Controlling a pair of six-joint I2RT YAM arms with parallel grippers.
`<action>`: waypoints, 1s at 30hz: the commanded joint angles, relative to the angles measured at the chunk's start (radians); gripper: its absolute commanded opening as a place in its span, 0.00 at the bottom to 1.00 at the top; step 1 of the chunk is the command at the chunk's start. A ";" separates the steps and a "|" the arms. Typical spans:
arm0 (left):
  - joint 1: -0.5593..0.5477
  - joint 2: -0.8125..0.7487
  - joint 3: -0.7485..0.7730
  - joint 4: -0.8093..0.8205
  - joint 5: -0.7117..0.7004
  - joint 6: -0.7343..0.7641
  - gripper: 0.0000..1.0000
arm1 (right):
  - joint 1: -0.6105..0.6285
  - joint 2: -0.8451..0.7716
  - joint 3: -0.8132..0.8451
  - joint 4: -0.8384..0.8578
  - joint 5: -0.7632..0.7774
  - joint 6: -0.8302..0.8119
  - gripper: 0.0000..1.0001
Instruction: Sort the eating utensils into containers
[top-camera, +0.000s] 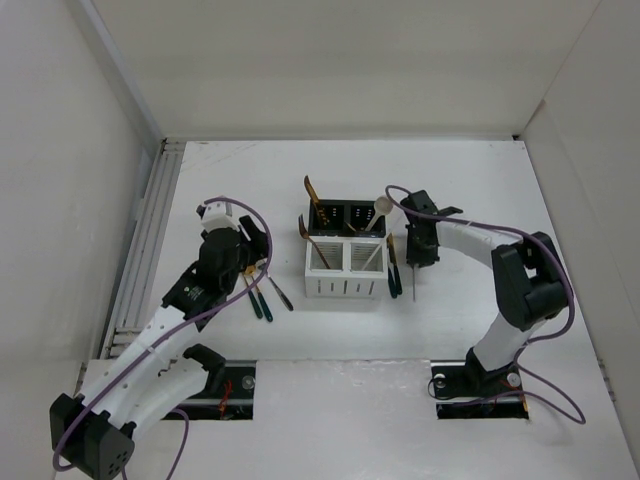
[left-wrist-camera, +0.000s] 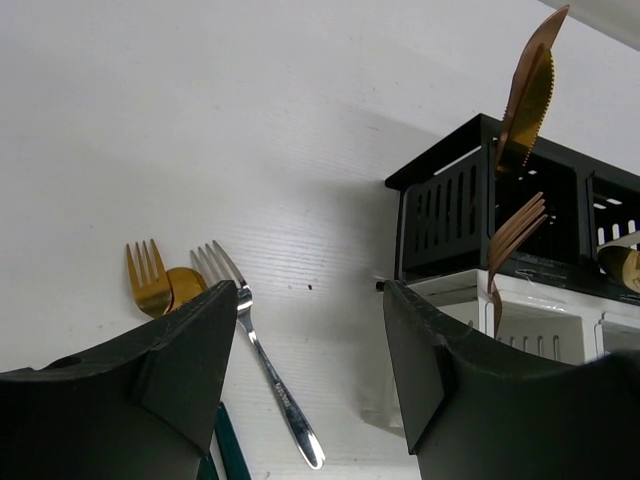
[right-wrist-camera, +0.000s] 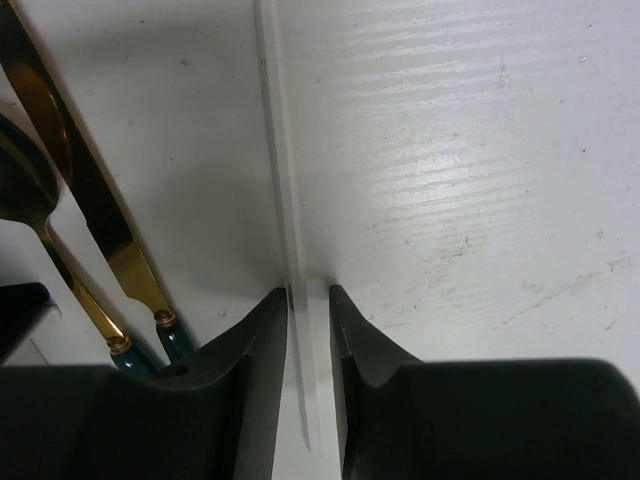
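Observation:
The containers (top-camera: 345, 272) stand mid-table: two black bins behind, two white slotted bins in front, holding several utensils, among them a copper knife (left-wrist-camera: 530, 90), a copper fork (left-wrist-camera: 515, 235) and a cream spoon (top-camera: 382, 208). My left gripper (top-camera: 254, 262) (left-wrist-camera: 310, 330) is open and empty, left of the bins, above a silver fork (left-wrist-camera: 265, 370) beside a gold fork (left-wrist-camera: 148, 278). My right gripper (top-camera: 418, 262) (right-wrist-camera: 308, 295) is low at the table right of the bins, its jaws narrowly apart around a thin silver stick (right-wrist-camera: 275, 150) (top-camera: 414, 284). A gold knife (right-wrist-camera: 80, 180) and gold spoon (right-wrist-camera: 25, 190) lie beside it.
Teal-handled utensils (top-camera: 256, 298) lie on the table left of the bins under my left arm. More teal-handled utensils (top-camera: 393, 266) lie against the bins' right side. White walls enclose the table on the left, back and right.

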 joint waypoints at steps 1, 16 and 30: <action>0.004 -0.021 -0.007 0.053 0.010 -0.014 0.57 | 0.004 0.042 0.040 -0.058 0.051 0.028 0.30; 0.013 -0.074 0.004 0.035 -0.027 0.006 0.57 | -0.053 -0.254 -0.046 -0.045 0.243 0.079 0.00; 0.022 -0.035 0.013 0.067 -0.018 0.074 0.57 | 0.276 -0.902 -0.063 0.448 0.361 -0.140 0.00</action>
